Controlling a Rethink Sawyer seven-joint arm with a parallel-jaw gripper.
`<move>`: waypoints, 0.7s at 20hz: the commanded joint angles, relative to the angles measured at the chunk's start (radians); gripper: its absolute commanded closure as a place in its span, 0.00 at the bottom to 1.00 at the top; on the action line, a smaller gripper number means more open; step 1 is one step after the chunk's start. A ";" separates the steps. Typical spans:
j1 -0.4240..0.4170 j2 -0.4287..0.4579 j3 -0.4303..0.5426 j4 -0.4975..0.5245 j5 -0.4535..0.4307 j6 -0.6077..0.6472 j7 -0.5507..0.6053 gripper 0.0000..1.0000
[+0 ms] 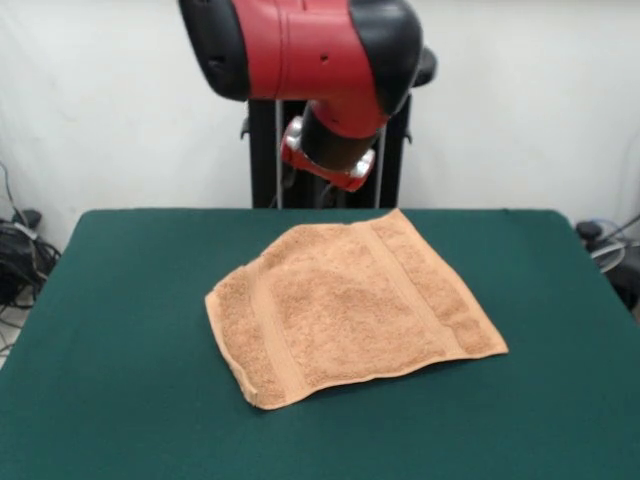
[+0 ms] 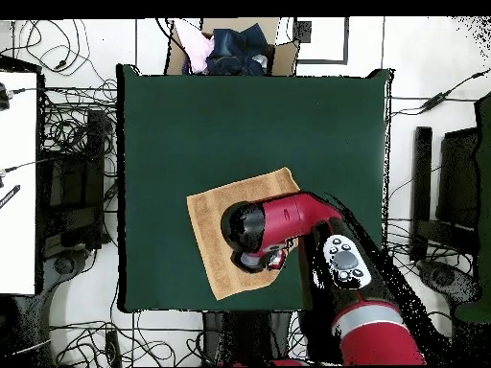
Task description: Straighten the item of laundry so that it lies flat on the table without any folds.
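can't tell gripper state: fingers hidden in both views, only the red-black arm (image 1: 310, 60) w/ its wrist end shows, raised over the towel's 12 o'clock edge in front view. orange-tan terry towel (image 1: 350, 305) lies spread on the green table (image 1: 120, 330), roughly centre, two woven bands visible, 6 o'clock corner slightly lifted. overhead: arm covers the towel's (image 2: 213, 240) middle.

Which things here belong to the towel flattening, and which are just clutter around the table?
Job:
towel
green table
robot arm

Lying about:
cardboard box of clothes beyond the table edge
cables on the floor
white surface at the side
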 commanded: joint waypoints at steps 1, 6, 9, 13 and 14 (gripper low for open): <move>0.054 0.014 0.078 -0.091 0.068 -0.012 0.010 0.00; 0.088 0.121 0.050 -0.123 0.097 -0.213 0.133 0.00; 0.121 0.173 0.025 -0.147 0.118 -0.315 0.212 0.00; 0.190 0.222 -0.025 -0.197 0.171 -0.391 0.306 0.00; 0.210 0.231 -0.040 -0.208 0.190 -0.403 0.327 0.00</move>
